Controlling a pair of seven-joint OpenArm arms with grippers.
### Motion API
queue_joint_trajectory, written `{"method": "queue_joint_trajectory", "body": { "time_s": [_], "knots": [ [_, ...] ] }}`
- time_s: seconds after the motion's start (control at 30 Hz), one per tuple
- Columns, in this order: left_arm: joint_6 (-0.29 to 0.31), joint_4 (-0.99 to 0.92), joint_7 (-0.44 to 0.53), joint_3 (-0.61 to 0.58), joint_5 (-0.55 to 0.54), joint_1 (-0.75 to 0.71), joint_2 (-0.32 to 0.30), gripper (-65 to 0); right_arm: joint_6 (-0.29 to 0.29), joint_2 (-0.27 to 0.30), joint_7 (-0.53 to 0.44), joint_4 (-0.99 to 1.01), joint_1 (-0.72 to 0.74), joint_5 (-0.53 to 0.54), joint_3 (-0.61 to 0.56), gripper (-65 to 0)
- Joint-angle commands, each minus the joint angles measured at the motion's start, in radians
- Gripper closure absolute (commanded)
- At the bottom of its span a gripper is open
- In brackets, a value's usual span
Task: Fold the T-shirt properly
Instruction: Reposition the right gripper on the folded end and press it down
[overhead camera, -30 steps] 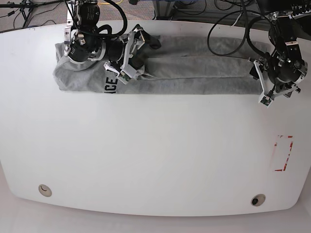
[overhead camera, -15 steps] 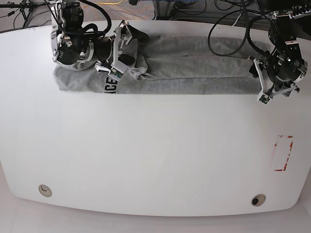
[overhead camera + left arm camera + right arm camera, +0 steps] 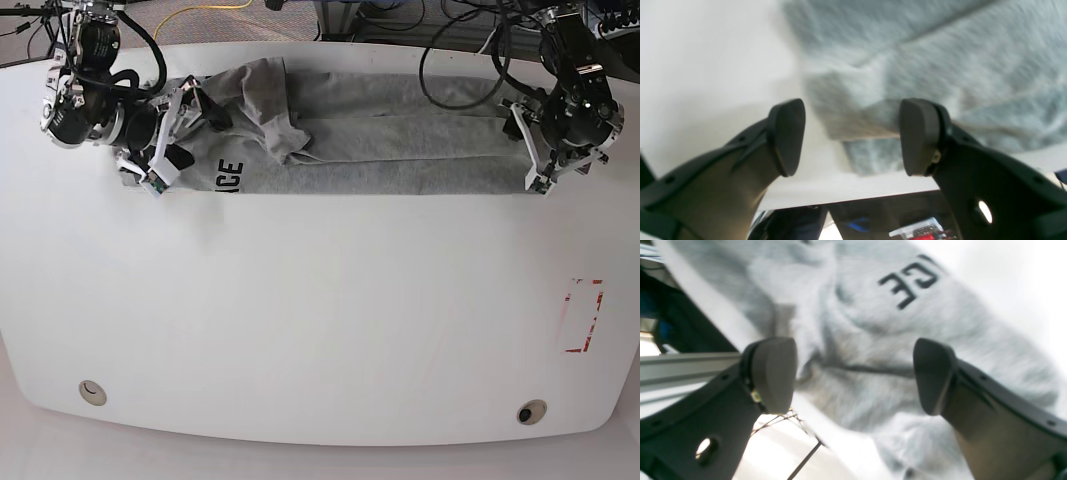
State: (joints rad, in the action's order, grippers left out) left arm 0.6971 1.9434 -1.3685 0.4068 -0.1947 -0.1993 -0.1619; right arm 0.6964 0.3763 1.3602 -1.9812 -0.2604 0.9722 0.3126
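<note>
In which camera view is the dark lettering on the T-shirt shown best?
The right wrist view: the lettering is largest and sharp there, though cut off by a fold edge. The base view shows it small; the left wrist view shows only grey T-shirt, without letters.

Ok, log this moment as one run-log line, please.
T-shirt: long strip, lettering showing | left gripper: open, at one end | right gripper: open, at other end | folding: unfinished

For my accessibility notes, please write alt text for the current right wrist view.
Open right gripper over a rumpled grey T-shirt, with dark block letters near the top and a white table beyond.
</note>
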Motion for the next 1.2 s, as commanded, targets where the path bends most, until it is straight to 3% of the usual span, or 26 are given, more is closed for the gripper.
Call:
{"method": "queue_joint_trajectory", "body": {
  "time_s": [0.0,0.13,0.37,0.5,0.67,0.9,1.17],
  "knots": [
    [0.001,0.018,0.011,0.005,0.004,0.016,-0.015,-40.1,0.002,-0.020,-0.026,-0.013,0.009,0.031,0.001,-50.9],
    [0.001,0.018,0.011,0.005,0.004,0.017,-0.015,-40.1,0.002,-0.063,-0.024,0.007,0.006,0.031,-0.023,-50.9],
    [0.001,0.018,0.013,0.013,0.004,0.044,-0.024,-40.1,0.002,-0.089,-0.024,0.062,-0.004,0.027,-0.117,-50.9],
    [0.001,0.018,0.013,0.027,0.004,0.053,-0.052,-40.1,0.002,-0.101,-0.024,0.070,-0.012,-0.026,-0.175,-50.9],
    [0.001,0.017,0.013,0.039,0.004,0.067,-0.060,-40.1,0.002,-0.095,-0.023,0.070,-0.026,-0.109,-0.263,-50.9],
    [0.001,0.017,0.013,0.040,0.004,0.074,-0.060,-40.1,0.002,-0.061,0.036,-0.027,-0.035,-0.111,-0.267,-50.9],
    [0.001,0.018,0.013,0.040,0.004,0.076,-0.060,-40.1,0.002,-0.024,0.036,-0.034,0.009,-0.114,-0.254,-50.9]
  ]
}}
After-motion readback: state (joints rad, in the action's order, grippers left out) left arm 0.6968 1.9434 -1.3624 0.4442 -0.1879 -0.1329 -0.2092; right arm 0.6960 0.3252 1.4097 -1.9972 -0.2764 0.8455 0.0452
